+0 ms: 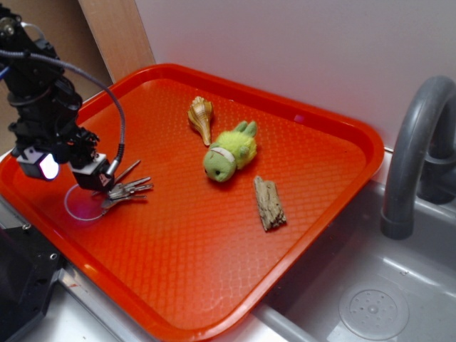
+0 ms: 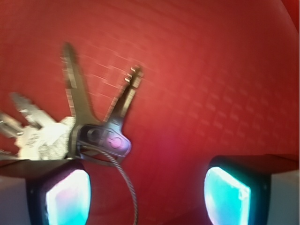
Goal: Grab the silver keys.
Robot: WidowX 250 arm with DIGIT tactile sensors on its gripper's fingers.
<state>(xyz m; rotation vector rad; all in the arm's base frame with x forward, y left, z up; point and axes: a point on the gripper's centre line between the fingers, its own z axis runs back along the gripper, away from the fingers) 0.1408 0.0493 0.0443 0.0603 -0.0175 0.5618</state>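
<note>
The silver keys [image 1: 127, 189] lie fanned out on the orange tray [image 1: 214, 242] near its left edge, their thin wire ring [image 1: 80, 206] stretching toward the front left. My gripper [image 1: 71, 171] hovers low over the ring end of the bunch, open. In the wrist view the keys [image 2: 79, 122] fill the left half, just ahead of my left finger [image 2: 68, 197]. The wire ring [image 2: 129, 187] curves down between the two fingers. The right finger [image 2: 227, 197] stands far apart over bare tray. Nothing is gripped.
A green plush toy [image 1: 230, 154], a tan seashell [image 1: 201, 117] and a piece of driftwood [image 1: 270, 203] lie on the tray's far half. A grey sink with a faucet [image 1: 413, 157] is at the right. A white wall rises behind.
</note>
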